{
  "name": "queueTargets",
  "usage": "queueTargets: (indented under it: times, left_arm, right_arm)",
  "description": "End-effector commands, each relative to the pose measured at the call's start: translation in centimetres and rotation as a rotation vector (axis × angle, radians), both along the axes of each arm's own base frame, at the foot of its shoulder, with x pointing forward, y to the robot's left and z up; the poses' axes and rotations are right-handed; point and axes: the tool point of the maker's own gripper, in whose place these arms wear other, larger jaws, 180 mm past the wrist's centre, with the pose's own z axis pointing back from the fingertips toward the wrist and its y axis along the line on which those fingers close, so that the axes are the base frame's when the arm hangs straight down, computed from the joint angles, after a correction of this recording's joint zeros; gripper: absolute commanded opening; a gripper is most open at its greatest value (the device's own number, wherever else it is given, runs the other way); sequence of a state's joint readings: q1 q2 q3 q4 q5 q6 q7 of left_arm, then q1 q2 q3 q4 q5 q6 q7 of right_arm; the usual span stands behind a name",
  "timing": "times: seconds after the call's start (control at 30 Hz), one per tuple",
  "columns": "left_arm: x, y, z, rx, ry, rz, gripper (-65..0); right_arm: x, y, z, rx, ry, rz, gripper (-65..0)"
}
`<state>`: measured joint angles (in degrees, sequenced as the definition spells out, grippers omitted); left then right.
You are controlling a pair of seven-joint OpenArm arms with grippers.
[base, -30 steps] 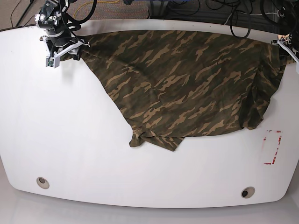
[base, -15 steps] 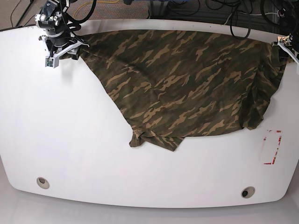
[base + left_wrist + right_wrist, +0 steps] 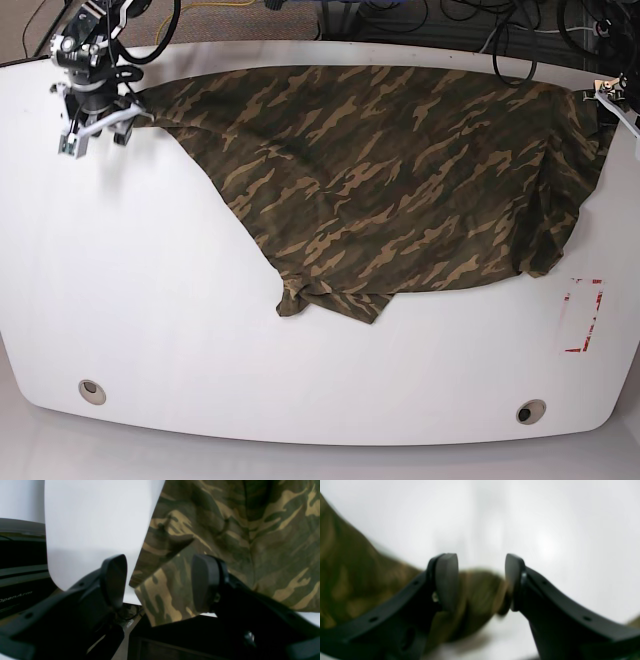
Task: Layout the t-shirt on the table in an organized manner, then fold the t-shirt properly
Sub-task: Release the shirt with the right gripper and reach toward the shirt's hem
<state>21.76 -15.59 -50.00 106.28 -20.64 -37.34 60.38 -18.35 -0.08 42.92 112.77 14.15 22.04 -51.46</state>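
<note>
The camouflage t-shirt (image 3: 400,170) lies spread across the back half of the white table (image 3: 150,300), with a bunched fold at its front tip. My right gripper (image 3: 97,130) is at the back left corner, part open above the shirt's left corner. In the right wrist view the blurred t-shirt (image 3: 350,580) lies on the table below the open right gripper (image 3: 481,582). My left gripper (image 3: 612,100) is at the back right edge. In the left wrist view the left gripper (image 3: 160,580) stands open, the t-shirt (image 3: 250,542) draping over the table (image 3: 95,525) edge behind its fingers.
Two grommet holes (image 3: 91,390) (image 3: 530,411) sit near the front edge. A red-and-white tape mark (image 3: 583,315) is at the front right. Dark cables (image 3: 450,20) run along the floor behind the table's back edge.
My right gripper has moved left toward the table's corner, leaving the shirt's left corner on the table. The left gripper has stayed at the right edge.
</note>
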Motion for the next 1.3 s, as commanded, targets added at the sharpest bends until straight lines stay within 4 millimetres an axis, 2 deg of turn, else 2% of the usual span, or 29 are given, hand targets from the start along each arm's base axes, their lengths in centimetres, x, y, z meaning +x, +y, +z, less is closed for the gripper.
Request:
queueTargets:
  times: [0.0, 0.03, 0.23, 0.4, 0.6, 1.0, 1.27]
  left_arm:
    - [0.6, 0.4, 1.2, 0.026, -0.034, -0.007, -27.1]
    - [0.6, 0.4, 1.2, 0.026, -0.034, -0.007, -27.1]
    - [0.6, 0.4, 1.2, 0.026, -0.035, -0.007, -27.1]
    - [0.6, 0.4, 1.2, 0.026, -0.035, -0.007, -27.1]
    - [0.7, 0.4, 1.2, 0.025, -0.035, -0.008, -27.1]
    - [0.7, 0.3, 1.1, 0.024, -0.034, -0.009, -27.1]
    - [0.7, 0.3, 1.1, 0.024, -0.034, -0.011, -27.1]
  right_arm:
    - [2.4, 0.2, 2.0, -0.016, -0.089, 0.024, -35.2]
    - [3.4, 0.4, 2.5, -0.015, -0.11, 0.033, -35.2]
    - [5.8, 1.4, 3.9, -0.02, -0.161, 0.081, -35.2]
    - [8.5, 3.9, 4.2, 0.004, -0.19, 0.172, -35.0]
    - [12.6, 7.6, 3.7, 0.078, -0.209, 0.264, -35.0]
    - [20.4, 12.1, 2.0, 0.239, -0.19, 0.345, -35.0]
    - [24.9, 14.8, 0.7, 0.335, -0.175, 0.375, -35.0]
